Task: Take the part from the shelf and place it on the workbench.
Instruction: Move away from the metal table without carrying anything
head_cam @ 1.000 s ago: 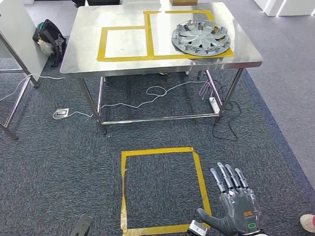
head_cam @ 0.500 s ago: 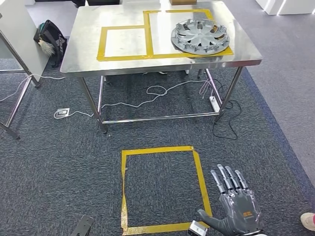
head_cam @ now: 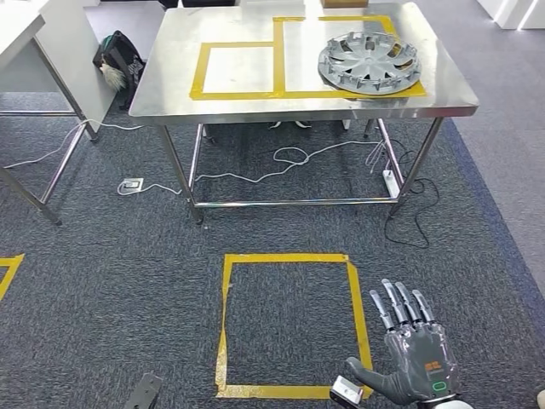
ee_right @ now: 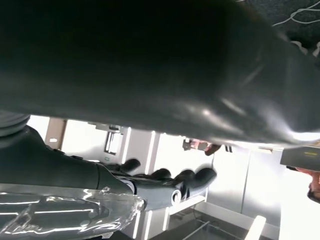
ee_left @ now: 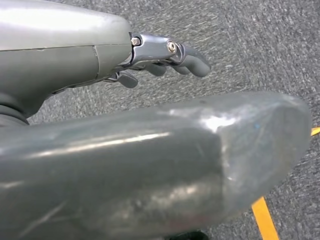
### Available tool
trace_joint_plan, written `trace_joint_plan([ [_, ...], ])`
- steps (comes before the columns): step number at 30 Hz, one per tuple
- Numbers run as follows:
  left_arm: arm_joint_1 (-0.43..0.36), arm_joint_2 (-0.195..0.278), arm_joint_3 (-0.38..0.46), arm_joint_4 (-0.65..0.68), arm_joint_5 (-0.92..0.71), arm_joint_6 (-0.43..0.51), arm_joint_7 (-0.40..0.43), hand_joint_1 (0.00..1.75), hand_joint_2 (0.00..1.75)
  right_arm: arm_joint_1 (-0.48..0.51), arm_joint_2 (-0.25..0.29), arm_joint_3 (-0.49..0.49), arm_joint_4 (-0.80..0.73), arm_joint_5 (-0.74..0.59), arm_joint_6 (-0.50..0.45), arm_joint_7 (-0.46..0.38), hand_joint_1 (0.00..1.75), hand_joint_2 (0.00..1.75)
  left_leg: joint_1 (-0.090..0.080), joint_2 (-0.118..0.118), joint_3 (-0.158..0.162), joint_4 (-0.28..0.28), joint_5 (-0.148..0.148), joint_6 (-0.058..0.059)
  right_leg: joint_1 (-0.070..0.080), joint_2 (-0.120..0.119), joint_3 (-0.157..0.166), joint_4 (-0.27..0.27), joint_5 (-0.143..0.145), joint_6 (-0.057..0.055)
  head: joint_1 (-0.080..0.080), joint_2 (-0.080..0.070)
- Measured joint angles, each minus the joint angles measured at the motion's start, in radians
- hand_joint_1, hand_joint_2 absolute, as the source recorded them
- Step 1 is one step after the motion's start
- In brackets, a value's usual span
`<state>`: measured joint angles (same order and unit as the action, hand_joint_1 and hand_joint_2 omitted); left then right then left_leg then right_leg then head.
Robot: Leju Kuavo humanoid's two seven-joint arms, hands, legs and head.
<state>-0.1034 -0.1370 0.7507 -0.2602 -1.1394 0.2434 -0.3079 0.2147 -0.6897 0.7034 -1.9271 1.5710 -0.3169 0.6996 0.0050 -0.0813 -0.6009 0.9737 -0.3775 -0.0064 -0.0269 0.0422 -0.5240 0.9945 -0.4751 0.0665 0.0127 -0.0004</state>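
Note:
The part, a silver hubcap (head_cam: 370, 62), lies flat on the steel workbench (head_cam: 174, 77), inside the larger yellow-taped rectangle at its right end. My right hand (head_cam: 411, 358) hangs low at the bottom right, above the carpet and far from the bench. Its fingers are spread and it holds nothing. The right wrist view shows the same hand (ee_right: 170, 185) with its dark fingers stretched out and empty. In the left wrist view my left hand (ee_left: 166, 55) hangs over the carpet, fingers slightly bent with nothing in them.
A smaller taped rectangle (head_cam: 234, 68) on the bench is bare. A yellow tape square (head_cam: 289, 258) marks the carpet in front of me. Cables (head_cam: 289, 158) and a power strip (head_cam: 390, 181) lie under the bench. A black bag (head_cam: 119, 60) and another table (head_cam: 38, 34) stand at the left.
The whole picture has shifted to the right, so the camera has turned left. A yellow tape corner has come in at the left edge. Both hands stay empty.

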Motion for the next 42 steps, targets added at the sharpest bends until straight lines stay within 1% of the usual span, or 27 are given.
trace_joint_plan([
  [2, 0.003, 0.001, 0.000, 0.000, 0.001, 0.000, 0.000, 0.00, 0.00, -0.002, -0.003, -0.001, -0.001, 0.000, 0.004, 0.000, 0.00, 0.00, 0.003, 0.002, -0.007, 0.005, -0.001, -0.011, 0.002, -0.013, 0.000, 0.003, 0.007, -0.018, 0.000, 0.000],
  [3, 0.004, 0.002, 0.000, 0.000, 0.002, 0.000, 0.000, 0.00, 0.00, -0.003, -0.004, -0.002, -0.002, 0.000, 0.006, 0.000, 0.00, 0.00, 0.003, 0.014, -0.018, 0.027, -0.018, -0.015, 0.001, -0.019, -0.003, 0.003, 0.011, -0.025, -0.002, 0.000],
  [4, 0.004, 0.002, 0.000, 0.000, 0.002, 0.000, 0.000, 0.00, 0.00, -0.003, -0.005, -0.002, -0.003, 0.000, 0.007, 0.000, 0.00, 0.00, 0.002, 0.030, -0.038, 0.071, -0.049, -0.019, 0.001, -0.026, -0.007, 0.003, 0.015, -0.031, -0.005, 0.000],
  [6, 0.002, 0.000, -0.001, 0.000, 0.003, 0.000, 0.000, 0.00, 0.00, -0.003, -0.008, -0.003, -0.004, 0.000, 0.008, 0.000, 0.00, 0.00, 0.002, 0.059, -0.097, 0.206, -0.126, -0.023, 0.004, -0.038, -0.015, 0.003, 0.020, -0.038, -0.009, 0.000],
  [8, 0.001, -0.001, -0.002, 0.000, 0.003, 0.000, 0.000, 0.00, 0.00, -0.003, -0.009, -0.003, -0.004, 0.000, 0.009, 0.000, 0.00, 0.00, 0.002, 0.067, -0.135, 0.293, -0.166, -0.024, 0.006, -0.046, -0.020, 0.003, 0.022, -0.040, -0.010, 0.000],
  [13, 0.003, -0.001, -0.002, 0.000, 0.003, 0.000, 0.000, 0.00, 0.00, -0.003, -0.009, -0.003, -0.004, 0.000, 0.009, 0.000, 0.00, 0.00, 0.002, 0.068, -0.141, 0.318, -0.168, -0.023, 0.007, -0.053, -0.023, 0.003, 0.023, -0.040, -0.010, 0.000],
  [14, 0.003, 0.000, -0.002, 0.000, 0.003, 0.000, 0.000, 0.00, 0.00, -0.003, -0.010, -0.004, -0.004, 0.000, 0.010, 0.000, 0.00, 0.00, 0.001, 0.073, -0.100, 0.256, -0.138, -0.018, 0.007, -0.059, -0.023, 0.003, 0.024, -0.038, -0.010, 0.000],
  [17, 0.001, 0.000, -0.004, 0.000, 0.004, 0.000, 0.000, 0.00, 0.00, -0.006, -0.012, -0.006, -0.006, 0.000, 0.013, 0.000, 0.00, 0.00, -0.006, 0.092, 0.034, 0.025, -0.056, 0.004, 0.014, -0.084, -0.024, 0.003, 0.028, -0.018, -0.009, 0.000],
  [19, 0.002, -0.001, -0.006, 0.000, 0.007, 0.000, 0.000, 0.00, 0.00, -0.007, -0.014, -0.006, -0.007, 0.000, 0.016, 0.000, 0.00, 0.00, -0.007, 0.087, 0.037, 0.009, -0.052, 0.016, 0.014, -0.086, -0.026, 0.004, 0.027, -0.004, -0.009, 0.000],
  [20, 0.002, 0.000, -0.006, 0.000, 0.008, 0.000, 0.000, 0.00, 0.00, -0.008, -0.016, -0.006, -0.007, 0.000, 0.016, 0.000, 0.00, 0.00, -0.005, 0.084, 0.036, 0.006, -0.049, 0.023, 0.012, -0.079, -0.034, 0.019, 0.015, 0.001, -0.007, 0.000],
  [21, 0.001, 0.001, -0.006, 0.000, 0.008, 0.000, 0.000, 0.00, 0.00, -0.008, -0.018, -0.006, -0.007, 0.000, 0.017, 0.000, 0.00, 0.00, -0.003, 0.080, 0.036, 0.004, -0.046, 0.029, 0.012, -0.069, -0.051, 0.057, -0.010, 0.006, -0.005, 0.000],
  [24, 0.000, 0.001, -0.007, 0.000, 0.009, 0.000, 0.000, 0.00, 0.00, -0.008, -0.021, -0.006, -0.008, 0.000, 0.021, 0.000, 0.00, 0.00, -0.005, 0.063, 0.029, 0.004, -0.041, 0.037, 0.012, -0.048, -0.143, 0.257, -0.108, 0.011, -0.002, 0.000],
  [25, 0.001, 0.000, -0.007, 0.000, 0.009, 0.000, 0.000, 0.00, 0.00, -0.008, -0.021, -0.006, -0.008, 0.000, 0.022, 0.000, 0.00, 0.00, -0.006, 0.055, 0.026, 0.004, -0.039, 0.038, 0.013, -0.046, -0.159, 0.295, -0.117, 0.011, -0.001, 0.000],
  [26, 0.001, 0.000, -0.007, 0.000, 0.009, 0.000, 0.000, 0.00, 0.00, -0.008, -0.021, -0.006, -0.008, 0.000, 0.024, 0.000, 0.00, 0.00, -0.006, 0.046, 0.025, 0.004, -0.037, 0.037, 0.013, -0.045, -0.156, 0.292, -0.107, 0.010, -0.001, 0.000],
  [27, 0.001, 0.000, -0.007, 0.000, 0.010, 0.000, 0.000, 0.00, 0.00, -0.008, -0.022, -0.006, -0.008, 0.000, 0.024, 0.000, 0.00, 0.00, -0.006, 0.036, 0.024, 0.005, -0.035, 0.035, 0.013, -0.042, -0.131, 0.250, -0.080, 0.008, -0.001, 0.000],
  [28, 0.001, -0.001, -0.007, 0.000, 0.010, 0.000, 0.000, 0.00, 0.00, -0.009, -0.022, -0.006, -0.008, 0.000, 0.024, 0.000, 0.00, 0.00, -0.006, 0.025, 0.024, 0.005, -0.033, 0.033, 0.012, -0.031, -0.091, 0.178, -0.044, 0.006, -0.001, 0.000],
  [29, 0.000, -0.001, -0.007, 0.000, 0.010, 0.000, 0.000, 0.00, 0.00, -0.010, -0.024, -0.006, -0.008, 0.000, 0.024, 0.000, 0.00, 0.00, -0.007, 0.014, 0.023, 0.007, -0.031, 0.030, 0.009, -0.009, -0.051, 0.102, -0.020, 0.004, -0.001, 0.000],
  [30, -0.001, -0.002, -0.007, 0.000, 0.010, 0.000, 0.000, 0.00, 0.00, -0.011, -0.025, -0.006, -0.009, 0.000, 0.024, 0.000, 0.00, 0.00, -0.008, 0.004, 0.020, 0.009, -0.029, 0.026, 0.007, 0.009, -0.021, 0.044, -0.005, 0.001, -0.002, 0.000],
  [31, -0.001, -0.002, -0.007, 0.000, 0.010, 0.000, 0.000, 0.00, 0.00, -0.012, -0.026, -0.006, -0.009, 0.000, 0.024, 0.000, 0.00, 0.00, -0.009, -0.005, 0.017, 0.009, -0.027, 0.020, 0.007, 0.023, -0.002, 0.009, -0.001, -0.002, -0.002, 0.000],
  [32, -0.001, -0.002, -0.007, 0.000, 0.010, 0.000, 0.000, 0.00, 0.00, -0.014, -0.027, -0.006, -0.009, 0.000, 0.024, 0.000, 0.00, 0.00, -0.008, -0.015, 0.014, 0.008, -0.023, 0.014, 0.008, 0.026, 0.004, -0.001, -0.005, -0.007, -0.003, 0.000],
  [34, 0.002, -0.002, -0.007, 0.000, 0.010, 0.000, 0.000, 0.00, 0.00, -0.016, -0.027, -0.006, -0.009, 0.000, 0.024, 0.000, 0.00, 0.00, -0.004, -0.026, 0.007, 0.008, -0.017, 0.001, 0.010, 0.005, 0.007, -0.002, 0.002, -0.020, -0.003, 0.000],
  [36, 0.004, -0.001, -0.007, 0.000, 0.011, 0.000, 0.000, 0.00, 0.00, -0.018, -0.028, -0.006, -0.010, 0.000, 0.024, 0.000, 0.00, 0.00, -0.004, 0.007, -0.015, 0.049, -0.046, -0.010, 0.008, -0.018, 0.007, -0.005, 0.008, -0.032, -0.007, 0.000],
  [38, 0.002, -0.001, -0.007, 0.000, 0.011, 0.000, 0.000, 0.00, 0.00, -0.017, -0.028, -0.006, -0.010, 0.000, 0.024, 0.000, 0.00, 0.00, -0.004, 0.054, -0.073, 0.171, -0.116, -0.019, 0.008, -0.044, 0.004, -0.007, 0.011, -0.038, -0.012, 0.000],
  [39, 0.001, -0.002, -0.007, 0.000, 0.011, 0.000, 0.000, 0.00, 0.00, -0.017, -0.029, -0.005, -0.010, 0.000, 0.024, 0.000, 0.00, 0.00, -0.002, 0.063, -0.106, 0.241, -0.148, -0.023, 0.008, -0.058, 0.002, -0.007, 0.011, -0.039, -0.013, 0.000],
  [40, 0.002, -0.003, -0.008, 0.000, 0.011, 0.000, 0.000, 0.00, 0.00, -0.017, -0.029, -0.005, -0.010, 0.000, 0.025, 0.000, 0.00, 0.00, -0.001, 0.067, -0.126, 0.289, -0.163, -0.025, 0.008, -0.071, 0.000, -0.007, 0.011, -0.039, -0.013, 0.000],
  [41, 0.003, -0.003, -0.008, 0.000, 0.011, 0.000, 0.000, 0.00, 0.00, -0.017, -0.029, -0.005, -0.010, 0.000, 0.025, 0.000, 0.00, 0.00, 0.000, 0.069, -0.129, 0.302, -0.160, -0.027, 0.008, -0.084, 0.000, -0.007, 0.011, -0.038, -0.013, 0.000],
  [42, 0.003, -0.003, -0.008, 0.000, 0.011, 0.000, 0.000, 0.00, 0.00, -0.017, -0.029, -0.005, -0.010, 0.000, 0.025, 0.000, 0.00, 0.00, 0.001, 0.072, -0.110, 0.274, -0.139, -0.027, 0.008, -0.096, 0.000, -0.006, 0.011, -0.038, -0.013, 0.000],
])
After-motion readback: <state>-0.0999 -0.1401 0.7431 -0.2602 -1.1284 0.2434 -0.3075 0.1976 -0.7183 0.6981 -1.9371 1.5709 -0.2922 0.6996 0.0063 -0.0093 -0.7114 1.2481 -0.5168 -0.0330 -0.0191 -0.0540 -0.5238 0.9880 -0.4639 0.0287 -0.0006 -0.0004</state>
